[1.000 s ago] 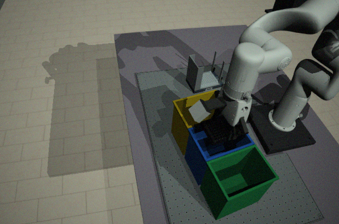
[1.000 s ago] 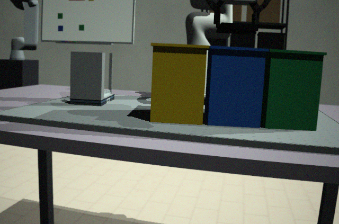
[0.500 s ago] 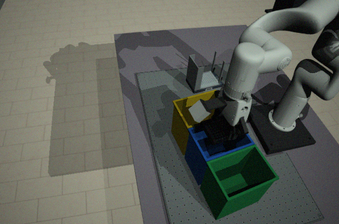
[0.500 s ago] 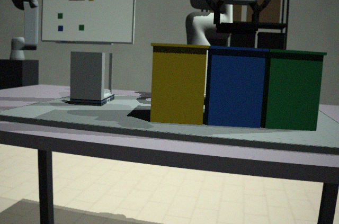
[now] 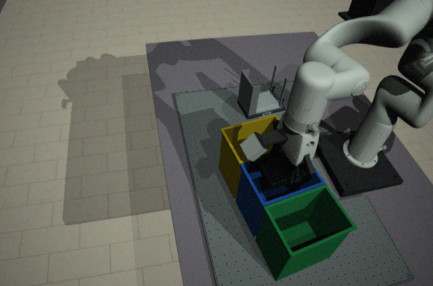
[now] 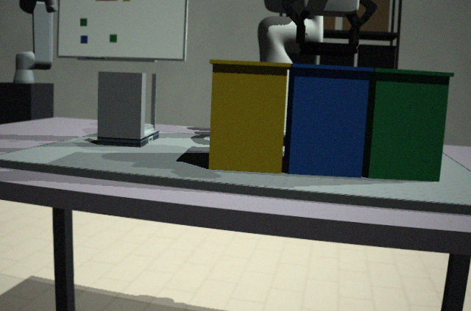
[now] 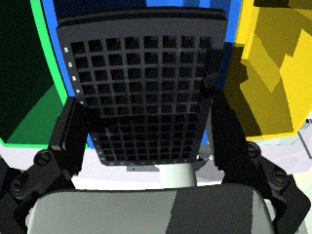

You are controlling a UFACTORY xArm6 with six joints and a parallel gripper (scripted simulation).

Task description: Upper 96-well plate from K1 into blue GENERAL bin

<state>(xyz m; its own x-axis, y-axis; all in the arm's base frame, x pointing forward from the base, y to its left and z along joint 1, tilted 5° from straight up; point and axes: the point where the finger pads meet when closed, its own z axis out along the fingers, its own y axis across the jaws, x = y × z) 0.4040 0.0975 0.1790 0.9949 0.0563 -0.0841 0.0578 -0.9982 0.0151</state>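
Observation:
My gripper is shut on the dark 96-well plate and holds it flat over the mouth of the blue bin. In the exterior view the plate hangs a little above the rim of the blue bin, between the gripper's fingers. The stack rack K1 stands behind the bins with one light plate lying low in it.
The yellow bin stands on the rack side of the blue bin and the green bin on the other side, all three touching in a row and upright. The arm's black base plate lies to the right of the bins.

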